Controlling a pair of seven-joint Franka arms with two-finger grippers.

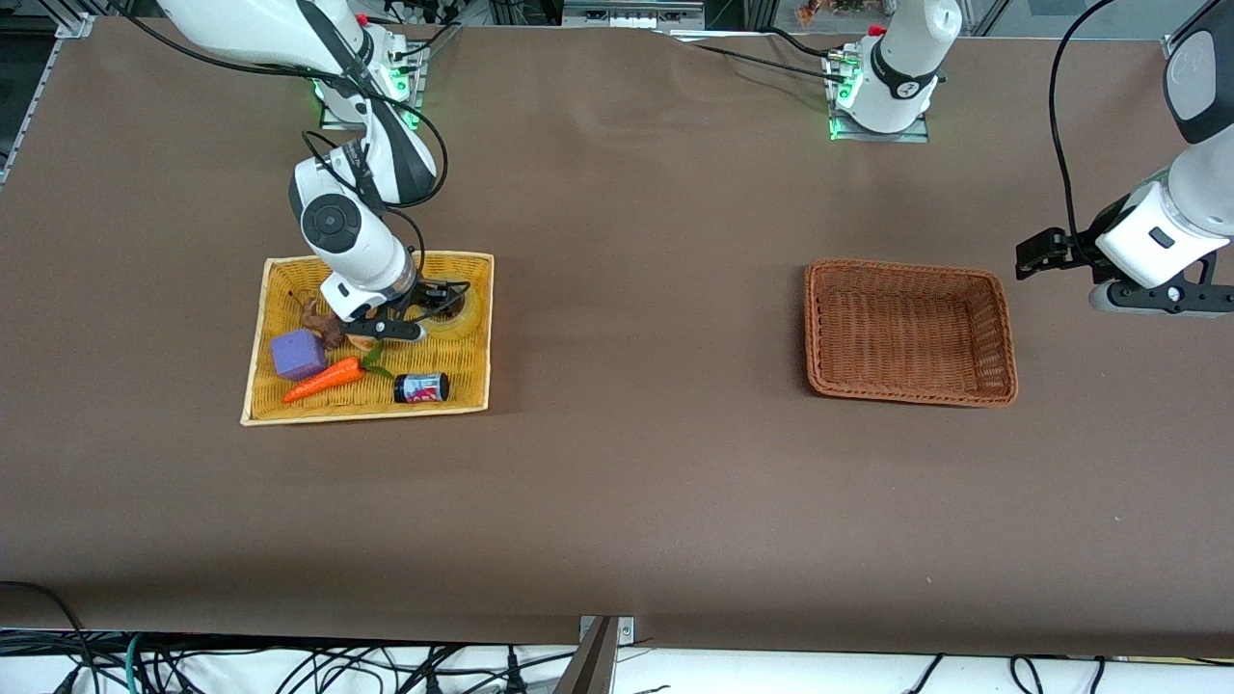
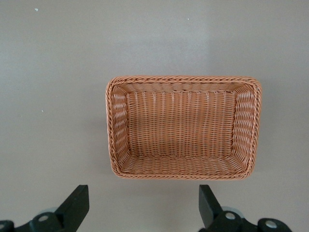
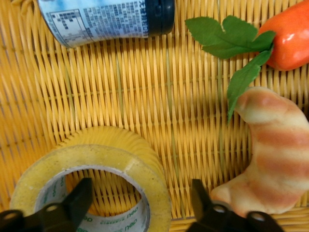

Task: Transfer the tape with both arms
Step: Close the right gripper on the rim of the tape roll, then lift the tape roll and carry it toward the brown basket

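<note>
The tape (image 1: pixel 457 318), a yellowish ring with a grey core, lies flat in the yellow tray (image 1: pixel 371 413), at the side toward the left arm's end. My right gripper (image 1: pixel 422 316) is low over it and open. In the right wrist view one finger (image 3: pixel 79 195) stands inside the tape's (image 3: pixel 145 174) hole and the other finger (image 3: pixel 199 193) outside its wall, so the right gripper (image 3: pixel 141 191) straddles the wall without pressing it. My left gripper (image 1: pixel 1036 255) waits open and empty above the table beside the brown basket (image 1: pixel 906 265); it shows in the left wrist view too (image 2: pixel 143 193).
The tray also holds a toy croissant (image 3: pixel 275 154), a carrot (image 1: pixel 323 379), a purple cube (image 1: pixel 297 354) and a small black jar (image 1: pixel 421 387). The croissant lies close beside the right gripper's outer finger. The brown basket (image 2: pixel 183 79) has nothing in it.
</note>
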